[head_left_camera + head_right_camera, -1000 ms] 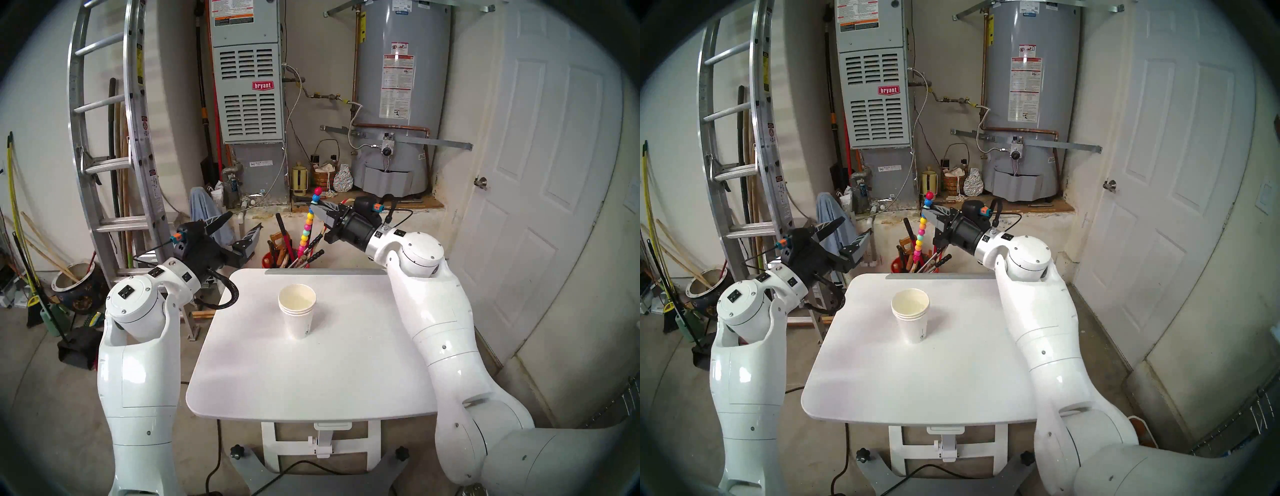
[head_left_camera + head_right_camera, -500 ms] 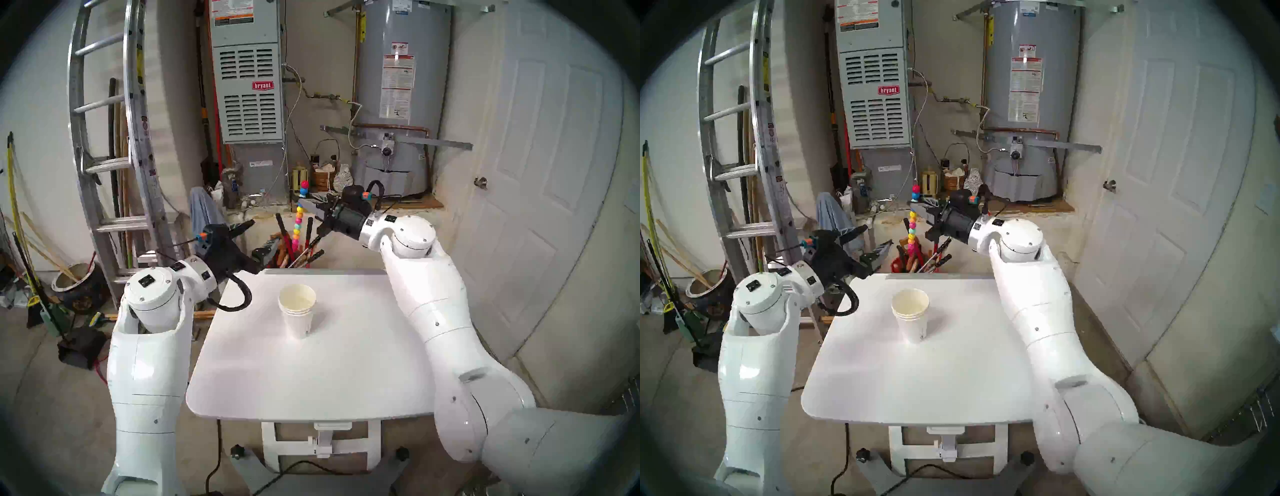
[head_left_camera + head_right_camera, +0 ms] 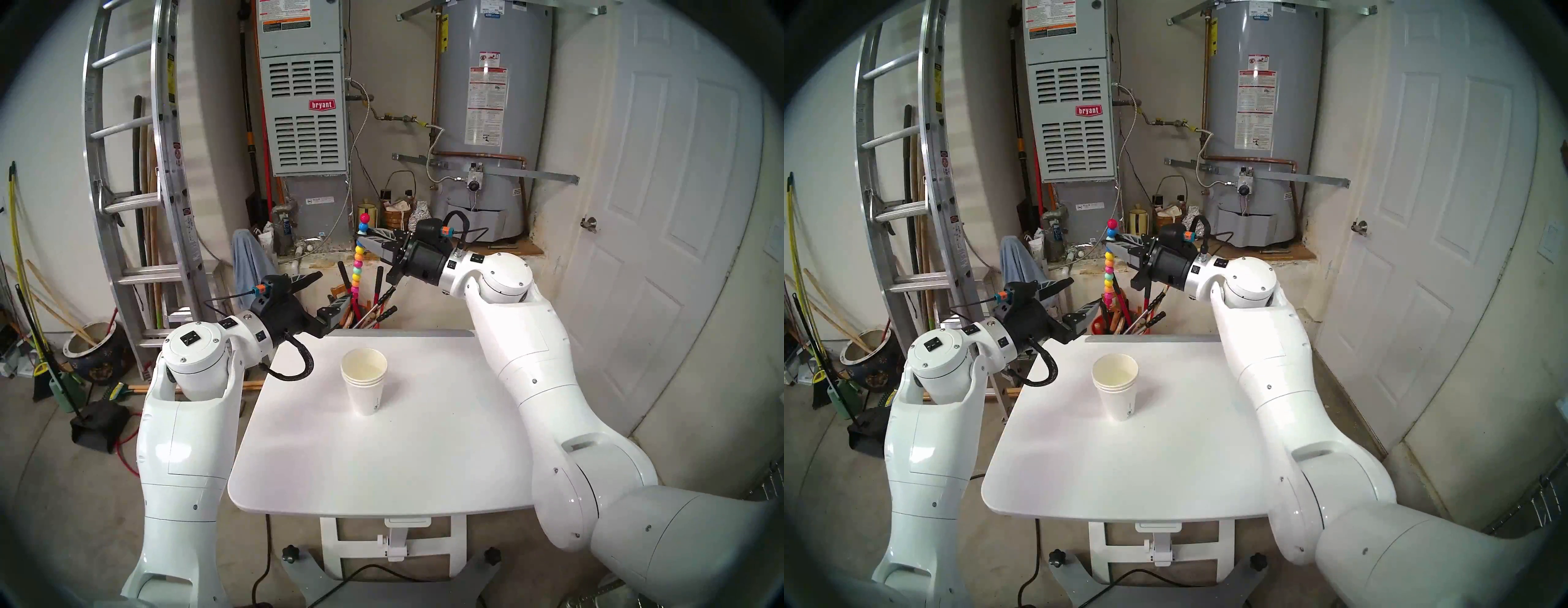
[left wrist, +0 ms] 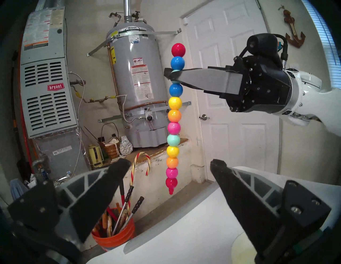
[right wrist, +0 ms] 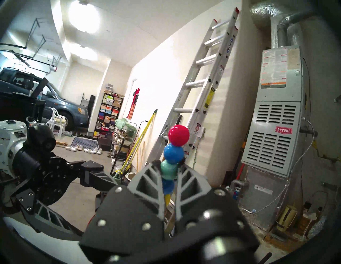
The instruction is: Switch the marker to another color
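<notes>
Garage clutter surrounds a white table [image 3: 382,458], with a furnace [image 3: 302,89] and a grey water heater [image 3: 492,106] against the back wall. Beyond the table's far edge, the right gripper [image 4: 170,74] reaches in level, its jaws clamped on the marker [image 4: 174,118], a slim stick of stacked round beads. It grips a teal bead near the top, with a red and a blue bead above the jaws. Below them the stick hangs upright, ending in a small red tip. The left gripper [image 4: 170,166] sits lower and to the left, jaws spread wide and holding nothing, with the marker's lower end in line with the gap between its fingers. A stack of white paper cups [image 3: 365,384] stands on the table.
</notes>
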